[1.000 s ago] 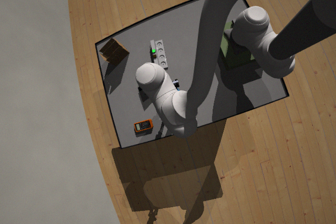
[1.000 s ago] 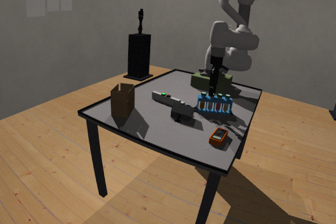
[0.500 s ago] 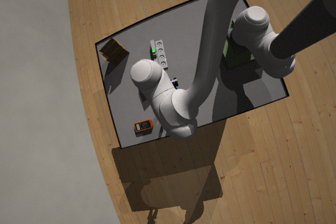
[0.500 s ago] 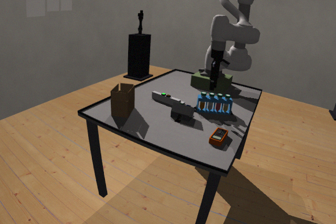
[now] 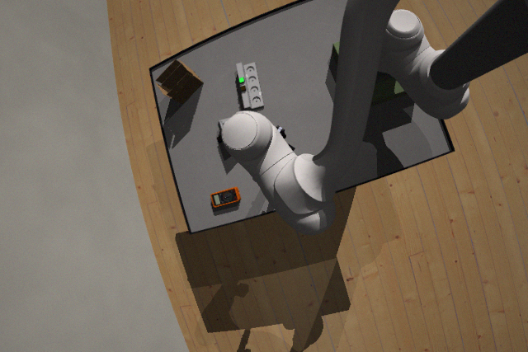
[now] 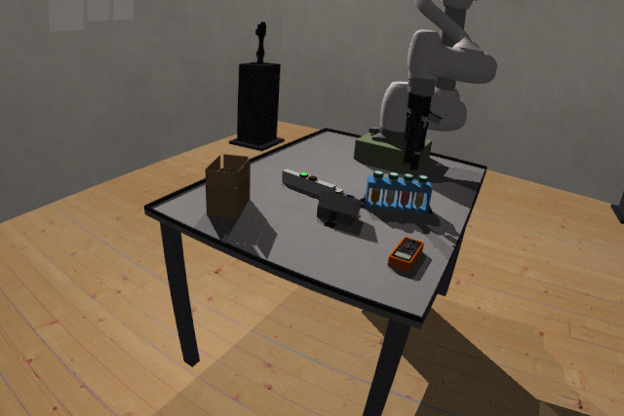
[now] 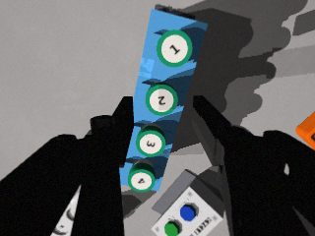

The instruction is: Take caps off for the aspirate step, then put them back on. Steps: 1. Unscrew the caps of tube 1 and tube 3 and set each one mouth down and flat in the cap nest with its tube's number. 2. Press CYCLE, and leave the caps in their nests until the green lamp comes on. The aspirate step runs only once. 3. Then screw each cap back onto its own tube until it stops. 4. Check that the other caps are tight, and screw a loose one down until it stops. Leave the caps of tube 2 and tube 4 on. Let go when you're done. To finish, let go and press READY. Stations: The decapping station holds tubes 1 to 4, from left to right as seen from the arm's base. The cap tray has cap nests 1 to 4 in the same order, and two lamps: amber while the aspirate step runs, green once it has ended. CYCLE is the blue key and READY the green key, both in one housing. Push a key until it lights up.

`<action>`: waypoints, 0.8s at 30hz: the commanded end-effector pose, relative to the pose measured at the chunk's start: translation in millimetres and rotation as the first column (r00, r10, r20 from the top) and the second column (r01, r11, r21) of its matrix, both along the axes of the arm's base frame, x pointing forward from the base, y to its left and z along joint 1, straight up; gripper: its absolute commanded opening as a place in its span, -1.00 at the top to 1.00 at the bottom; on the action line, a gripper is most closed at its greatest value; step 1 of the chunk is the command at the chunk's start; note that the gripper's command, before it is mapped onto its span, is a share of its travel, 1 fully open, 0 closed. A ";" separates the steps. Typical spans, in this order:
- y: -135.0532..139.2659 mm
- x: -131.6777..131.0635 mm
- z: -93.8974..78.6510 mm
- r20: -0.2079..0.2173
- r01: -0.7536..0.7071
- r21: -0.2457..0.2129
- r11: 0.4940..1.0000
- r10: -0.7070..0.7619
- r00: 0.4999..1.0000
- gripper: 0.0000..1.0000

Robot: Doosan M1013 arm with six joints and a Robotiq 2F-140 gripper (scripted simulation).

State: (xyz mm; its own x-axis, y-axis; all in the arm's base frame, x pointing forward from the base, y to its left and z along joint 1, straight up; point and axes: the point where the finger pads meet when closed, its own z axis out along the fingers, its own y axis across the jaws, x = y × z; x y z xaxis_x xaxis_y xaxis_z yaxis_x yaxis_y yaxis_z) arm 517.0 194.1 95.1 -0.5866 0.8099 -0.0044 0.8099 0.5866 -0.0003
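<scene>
Gripper (image 7: 162,105) hangs half-spread and empty above cap 2 (image 7: 161,99), probably to test tightness, since the green lamp (image 5: 241,80) glows

- desk (image 6: 302,260): matt grey top, black frame
- floor (image 6: 75,300): pale wood planks
- box (image 6: 227,192): brown cardboard
- arm (image 6: 443,63): smooth satin white
- fingers: matt black

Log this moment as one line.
phase: cap check | gripper: open, empty, above cap 2 | caps 1-4: on tubes | green lamp: lit
</scene>
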 end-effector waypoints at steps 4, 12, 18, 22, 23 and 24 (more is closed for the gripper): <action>0.3 0.4 -11.3 -0.001 -0.004 0.005 1.000 0.004 1.000 0.18; 0.3 0.4 -32.3 -0.001 -0.004 0.005 1.000 0.004 1.000 0.18; 0.3 0.4 -35.3 -0.001 -0.004 0.005 1.000 0.004 1.000 0.18; 0.3 0.4 -36.3 -0.001 -0.004 0.005 1.000 0.004 1.000 0.18; 0.3 0.4 -36.8 -0.001 -0.004 0.005 1.000 0.004 1.000 0.18; 0.3 0.4 -37.3 -0.001 -0.004 0.005 1.000 0.004 1.000 0.18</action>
State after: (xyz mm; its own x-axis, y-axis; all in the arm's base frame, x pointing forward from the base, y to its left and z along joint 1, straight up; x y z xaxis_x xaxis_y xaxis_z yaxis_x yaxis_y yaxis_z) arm 517.0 194.2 57.9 -0.5899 0.8075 0.0004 0.8075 0.5899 0.0003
